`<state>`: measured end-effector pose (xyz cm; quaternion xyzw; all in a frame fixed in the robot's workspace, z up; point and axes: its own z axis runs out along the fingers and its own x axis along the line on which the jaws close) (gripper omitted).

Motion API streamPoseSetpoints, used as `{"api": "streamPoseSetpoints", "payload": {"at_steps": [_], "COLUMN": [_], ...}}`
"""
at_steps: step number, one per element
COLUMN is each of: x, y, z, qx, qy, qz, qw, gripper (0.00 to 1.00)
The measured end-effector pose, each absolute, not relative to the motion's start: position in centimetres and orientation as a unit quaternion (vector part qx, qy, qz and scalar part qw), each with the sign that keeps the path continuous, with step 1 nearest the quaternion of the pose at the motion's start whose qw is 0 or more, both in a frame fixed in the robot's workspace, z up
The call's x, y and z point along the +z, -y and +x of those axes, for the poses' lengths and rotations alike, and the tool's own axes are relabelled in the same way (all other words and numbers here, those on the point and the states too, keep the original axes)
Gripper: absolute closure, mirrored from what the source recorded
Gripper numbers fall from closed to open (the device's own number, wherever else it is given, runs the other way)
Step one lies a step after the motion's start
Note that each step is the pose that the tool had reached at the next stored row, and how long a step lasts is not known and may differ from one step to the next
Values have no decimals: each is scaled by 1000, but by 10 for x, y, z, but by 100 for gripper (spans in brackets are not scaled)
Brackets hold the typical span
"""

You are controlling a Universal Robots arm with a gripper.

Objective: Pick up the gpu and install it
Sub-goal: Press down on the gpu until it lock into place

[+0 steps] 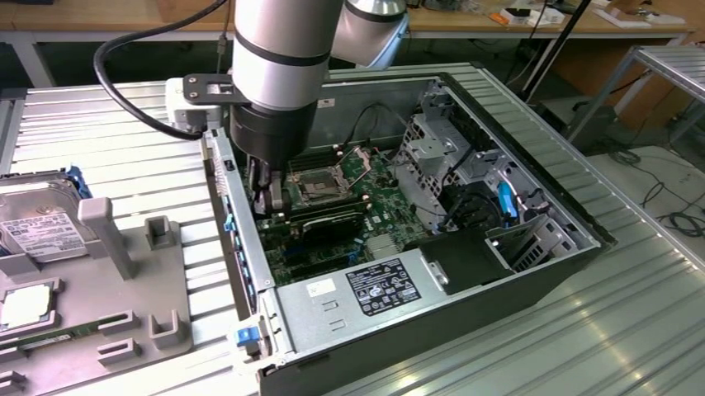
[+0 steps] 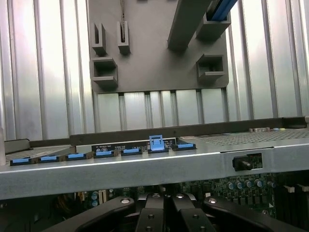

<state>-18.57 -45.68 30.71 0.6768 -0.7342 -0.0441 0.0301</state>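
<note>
Your silver Universal Robots arm (image 1: 281, 58) reaches down into the open black-and-grey desktop computer case (image 1: 529, 272), which lies on its side on the ribbed metal table (image 1: 617, 330). Your black gripper (image 1: 264, 194) sits low inside the case, just above the green motherboard (image 1: 375, 206) and right beside the case wall nearest the exterior view's left. In the wrist view you see the gripper (image 2: 164, 212) with its black fingers (image 2: 152, 215) pressed together, nothing visible between them.

The gpu (image 1: 325, 224), a flat card with a dark cooler face, stands seated on the motherboard just beside the gripper's tips, between the square silver processor socket (image 1: 319, 183) and the silver power supply box with its black label (image 1: 369, 289). You cannot tell from these views whether the fingers touch it.

On the exterior view's left, well apart from the case, you have a grey plastic parts tray (image 1: 121, 264). On it lie a silver hard drive with a white label (image 1: 39, 231) and a square processor chip (image 1: 25, 307). In the wrist view the tray's grey slots (image 2: 145, 63) lie beyond the case wall with its row of blue clips (image 2: 157, 143)
</note>
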Motion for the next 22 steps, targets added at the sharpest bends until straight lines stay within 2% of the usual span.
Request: {"api": "streamPoseSetpoints", "payload": {"at_steps": [22], "x": [307], "y": [457], "z": [-186], "qx": [-41], "qy": [734], "qz": [677], "qw": [27], "gripper": [89]}}
